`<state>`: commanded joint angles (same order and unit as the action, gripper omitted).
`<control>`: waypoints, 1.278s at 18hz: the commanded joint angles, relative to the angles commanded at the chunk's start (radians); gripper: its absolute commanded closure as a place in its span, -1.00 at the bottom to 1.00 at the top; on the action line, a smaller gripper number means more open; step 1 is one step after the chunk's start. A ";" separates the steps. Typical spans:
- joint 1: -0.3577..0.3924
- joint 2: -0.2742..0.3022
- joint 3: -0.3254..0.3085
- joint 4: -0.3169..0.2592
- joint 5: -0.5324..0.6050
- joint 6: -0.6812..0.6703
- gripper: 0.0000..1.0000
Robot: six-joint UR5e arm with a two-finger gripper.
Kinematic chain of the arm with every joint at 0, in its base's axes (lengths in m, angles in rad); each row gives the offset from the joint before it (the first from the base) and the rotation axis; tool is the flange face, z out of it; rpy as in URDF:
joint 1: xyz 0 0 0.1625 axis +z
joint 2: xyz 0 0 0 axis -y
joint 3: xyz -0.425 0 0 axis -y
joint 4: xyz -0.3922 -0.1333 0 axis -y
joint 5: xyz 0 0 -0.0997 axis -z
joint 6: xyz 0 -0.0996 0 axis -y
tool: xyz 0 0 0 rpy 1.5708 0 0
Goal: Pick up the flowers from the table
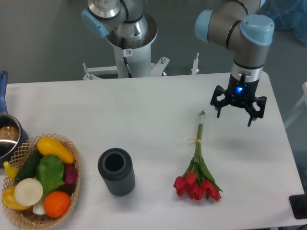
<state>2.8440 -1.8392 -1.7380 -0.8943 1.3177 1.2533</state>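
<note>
Flowers [197,165] lying flat on the white bench [144,110], gripper [238,114] with fingers spread wide, empty, above and right of the stem ends, dark cylinder [116,171] left of flowers, vegetable basket [41,182] farther left

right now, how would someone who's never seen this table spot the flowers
Start at the white table and look to its right half, below and left of the robot's open hand. The flowers lie flat there, right of the dark ribbed cup: the only long green stems ending in red tulip heads.

Grey arm [225,21], pale-blue joint caps, black tool [238,109], blue light
</note>
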 joint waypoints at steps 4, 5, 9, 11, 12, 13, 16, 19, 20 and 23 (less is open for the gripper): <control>-0.006 -0.009 0.003 0.005 0.000 -0.002 -1.00; -0.008 -0.011 0.002 0.005 0.002 -0.002 -1.00; -0.011 -0.008 -0.009 0.005 0.000 -0.012 -1.00; -0.014 -0.011 -0.014 0.008 -0.006 -0.012 -1.00; -0.012 -0.014 -0.015 0.008 -0.009 -0.011 -1.00; -0.012 -0.017 -0.015 0.009 -0.011 -0.011 -1.00; -0.014 -0.026 -0.020 0.009 -0.017 -0.020 -1.00; -0.012 -0.029 -0.031 0.008 -0.017 -0.051 -1.00; -0.015 -0.031 -0.037 0.008 -0.017 -0.052 -1.00; -0.023 -0.031 -0.075 0.008 -0.015 -0.075 -1.00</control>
<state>2.8210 -1.8699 -1.8130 -0.8866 1.3023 1.1782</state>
